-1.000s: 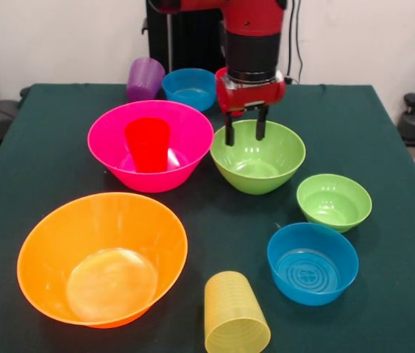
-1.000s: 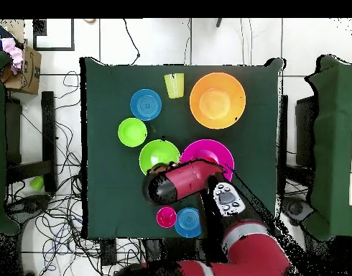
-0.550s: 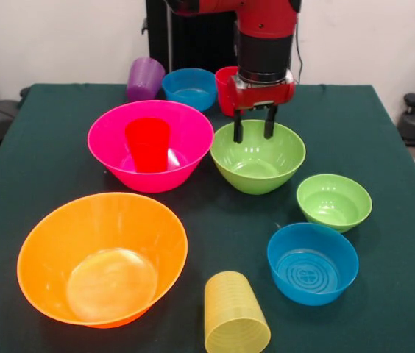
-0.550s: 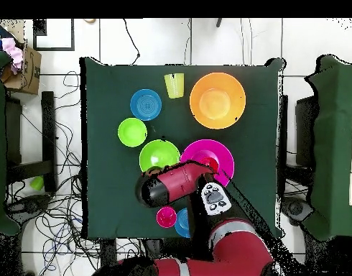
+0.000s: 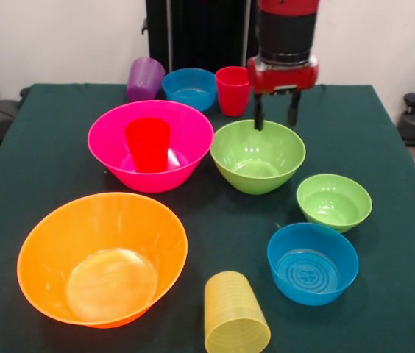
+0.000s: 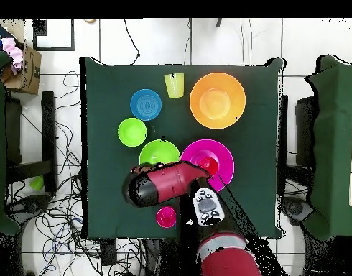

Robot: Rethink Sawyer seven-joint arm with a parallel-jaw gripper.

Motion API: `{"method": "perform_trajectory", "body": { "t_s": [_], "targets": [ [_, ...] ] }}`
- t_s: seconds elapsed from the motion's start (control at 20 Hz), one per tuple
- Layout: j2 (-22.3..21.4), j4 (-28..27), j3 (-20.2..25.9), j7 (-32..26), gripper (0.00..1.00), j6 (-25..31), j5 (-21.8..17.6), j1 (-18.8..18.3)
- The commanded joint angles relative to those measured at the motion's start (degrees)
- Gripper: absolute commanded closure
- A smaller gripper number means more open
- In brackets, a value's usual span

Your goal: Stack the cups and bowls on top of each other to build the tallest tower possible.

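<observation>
Where the arm crosses the overhead view, it hides one blue bowl point(image 5: 190, 87). Empty, the gripper point(image 5: 274, 120) hangs parted above the medium green bowl point(image 5: 257, 155). Nearest the camera, the yellow cup point(image 5: 235, 315) lies on its side on the counter point(image 5: 391, 154).

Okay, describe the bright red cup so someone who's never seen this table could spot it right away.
Find the hot pink bowl, the big one beside the medium lime green bowl. The bright red cup stands mouth up inside it. The pinkish-red cup stands on the cloth, mouth up.
</observation>
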Motion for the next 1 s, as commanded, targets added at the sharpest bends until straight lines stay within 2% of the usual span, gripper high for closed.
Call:
{"method": "perform_trajectory", "body": {
  "t_s": [0.05,0.15,0.25,0.5,0.8,1.0],
  "targets": [
    [-6.67,5.33,2.66,12.66,0.00,6.02,8.47,4.62],
    [-8.29,6.32,2.82,11.96,0.00,7.35,10.48,4.97],
    [-7.08,5.96,1.41,11.44,0.00,5.94,10.75,5.87],
    [3.11,-0.55,-5.44,11.37,0.00,-1.59,8.40,9.76],
    [8.31,-3.26,-8.63,9.48,0.00,-6.42,6.88,10.00],
    [10.16,-4.20,-9.47,8.67,0.00,-8.15,7.06,10.17]
  ]
}}
